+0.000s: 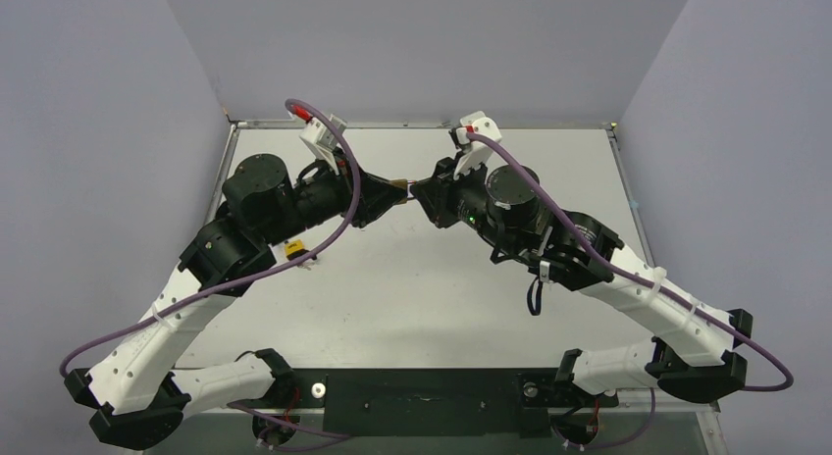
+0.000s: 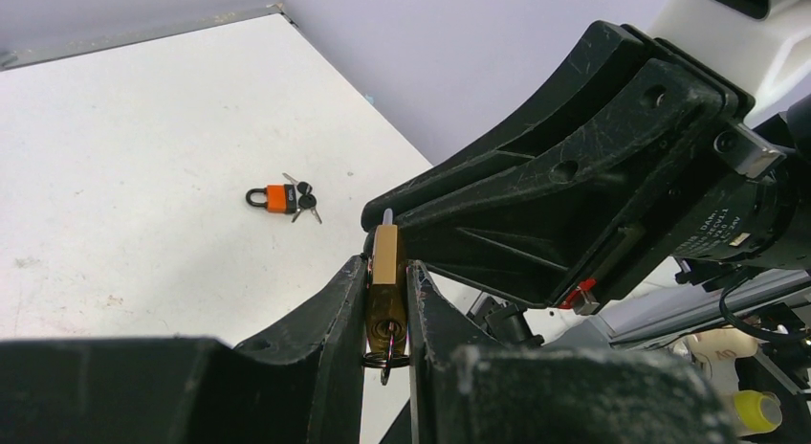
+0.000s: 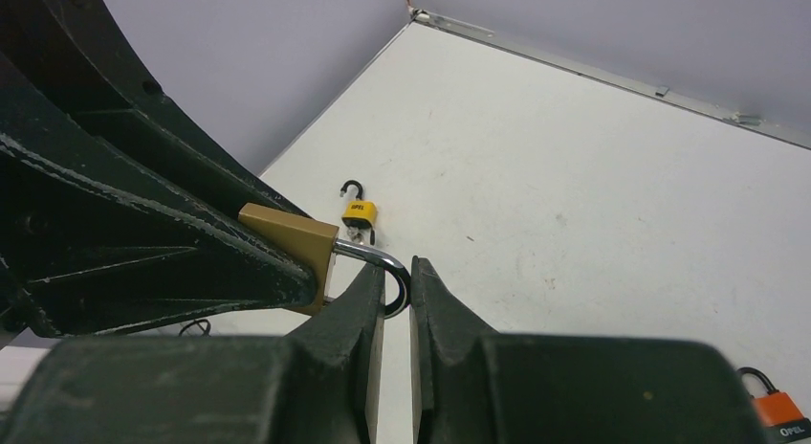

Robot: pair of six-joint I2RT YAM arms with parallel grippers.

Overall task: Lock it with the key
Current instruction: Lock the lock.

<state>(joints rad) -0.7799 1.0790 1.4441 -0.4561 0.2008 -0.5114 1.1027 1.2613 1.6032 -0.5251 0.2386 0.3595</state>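
Note:
A brass padlock (image 2: 386, 262) is held in mid-air between both grippers above the table's far middle (image 1: 399, 185). My left gripper (image 2: 387, 272) is shut on the padlock's body. A key with a small ring (image 2: 387, 356) sits in the keyhole at the bottom, facing the left wrist camera. My right gripper (image 3: 398, 275) is shut on the silver shackle (image 3: 375, 257), which sticks out of the brass body (image 3: 292, 241). In the top view the left gripper (image 1: 390, 190) and the right gripper (image 1: 420, 192) meet tip to tip. I cannot tell whether the shackle is latched.
An orange padlock (image 2: 275, 198) with keys (image 2: 304, 197) lies on the white table; it also shows in the right wrist view (image 3: 779, 410). A yellow padlock (image 3: 358, 211) with an open shackle lies near the left arm (image 1: 294, 247). Grey walls enclose the table (image 1: 422, 308).

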